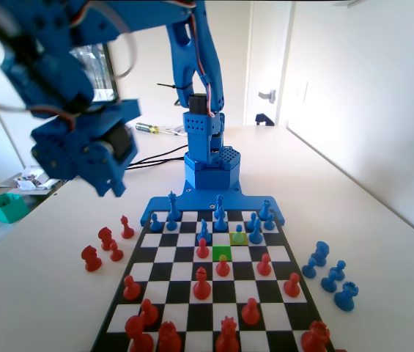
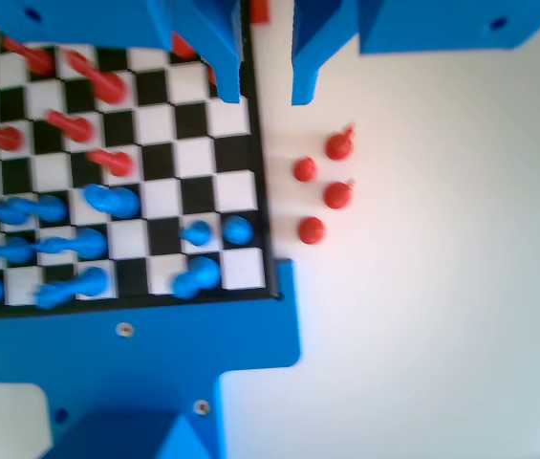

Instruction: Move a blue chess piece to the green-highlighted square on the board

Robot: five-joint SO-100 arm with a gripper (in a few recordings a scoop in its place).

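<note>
Pincer (image 2: 266,96): two blunt blue plastic jaws, only slightly apart, empty, hanging over the board (image 2: 250,206) edge. Blue chess piece (image 1: 239,233): one small round-headed pawn, on the yellowish square, diagonally next to the green-highlighted square (image 1: 222,253). Four glossy red pieces (image 2: 325,185) lie off-board on the table.

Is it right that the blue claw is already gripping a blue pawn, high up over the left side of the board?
Not quite. The gripper is high up by the left side of the board, but the wrist view shows its jaws slightly apart with bare table between them. The blue chess piece stands on the yellowish-green square, beside the green-highlighted square.
</note>
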